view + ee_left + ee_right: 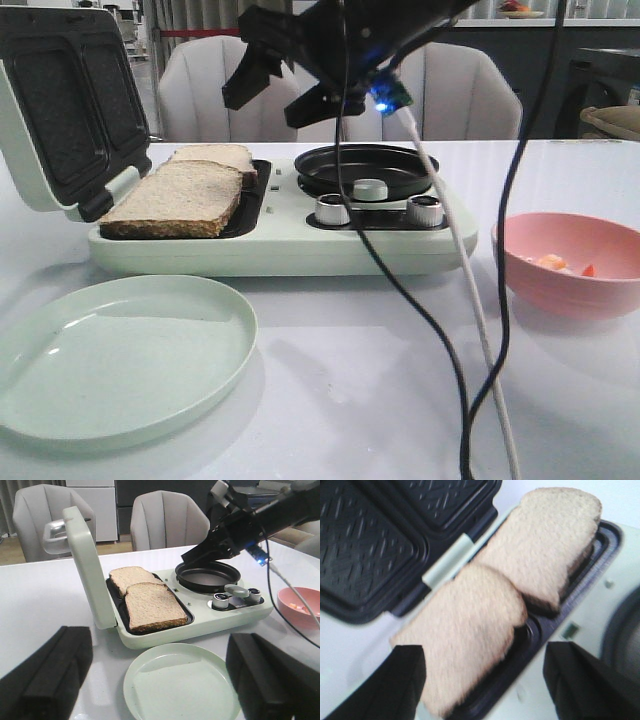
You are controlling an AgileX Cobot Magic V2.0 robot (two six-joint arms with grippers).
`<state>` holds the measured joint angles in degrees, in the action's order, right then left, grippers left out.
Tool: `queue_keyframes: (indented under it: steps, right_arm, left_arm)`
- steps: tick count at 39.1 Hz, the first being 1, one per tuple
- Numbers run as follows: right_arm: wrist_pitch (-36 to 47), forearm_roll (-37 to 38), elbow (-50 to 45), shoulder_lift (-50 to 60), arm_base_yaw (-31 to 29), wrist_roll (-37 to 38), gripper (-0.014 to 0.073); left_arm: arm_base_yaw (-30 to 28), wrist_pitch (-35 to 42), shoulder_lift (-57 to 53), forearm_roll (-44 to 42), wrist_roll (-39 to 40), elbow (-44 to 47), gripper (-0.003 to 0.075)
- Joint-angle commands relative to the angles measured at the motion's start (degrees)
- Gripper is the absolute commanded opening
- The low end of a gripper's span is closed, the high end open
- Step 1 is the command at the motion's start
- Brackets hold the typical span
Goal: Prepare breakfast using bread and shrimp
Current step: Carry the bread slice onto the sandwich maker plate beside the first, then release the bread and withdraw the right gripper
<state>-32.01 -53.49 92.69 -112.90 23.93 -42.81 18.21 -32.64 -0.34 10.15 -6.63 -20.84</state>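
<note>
Two slices of bread lie in the open sandwich maker [280, 252]: the near slice [185, 195] [154, 606] [470, 625] overlaps the far slice [215, 155] [131, 576] [545, 535]. My right gripper [278, 100] [200, 555] [485, 690] hangs open above the machine, near the black pan, holding nothing. The left gripper [160, 680] is open and empty short of the green plate [180, 685]. Small orange-pink pieces, the shrimp [552, 262] [300, 607], lie in the pink bowl [560, 290] at the right.
The maker's lid [60, 100] stands upright at the left. A black round pan [365, 165] and two knobs [332, 210] fill its right half. The pale green plate [120, 350] lies in front. Cables [440, 330] hang from the right arm across the table. Chairs stand behind.
</note>
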Motion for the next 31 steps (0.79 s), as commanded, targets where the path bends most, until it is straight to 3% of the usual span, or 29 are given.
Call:
queue_keyframes:
  steps: [1, 6, 12, 21, 31]
  right_arm:
    - [-2.4, 16.4, 2.1, 8.6, -0.5, 11.6, 0.0581]
    - [-6.1, 32.5, 2.1, 14.5, -1.4, 23.4, 0.0581]
    - [-8.4, 42.2, 1.7, 20.8, -4.0, 31.6, 0.0581]
    - [-5.8, 42.7, -8.0, 31.5, -9.0, 32.8, 0.0581]
    - [9.1, 40.3, -27.8, 46.3, -10.2, 32.8, 0.0581]
  left_arm:
    - [0.0, 4.8, -0.8, 1.0, 0.4, -1.6, 0.0603]
    - [0.0, 4.8, -0.8, 1.0, 0.4, -1.6, 0.0603]
    - [0.0, 4.8, -0.8, 1.0, 0.4, -1.6, 0.0603]
    - [0.0, 4.8, -0.8, 1.0, 0.4, -1.6, 0.0603]
    - [0.0, 4.8, -0.8, 1.0, 0.4, -1.6, 0.0603]
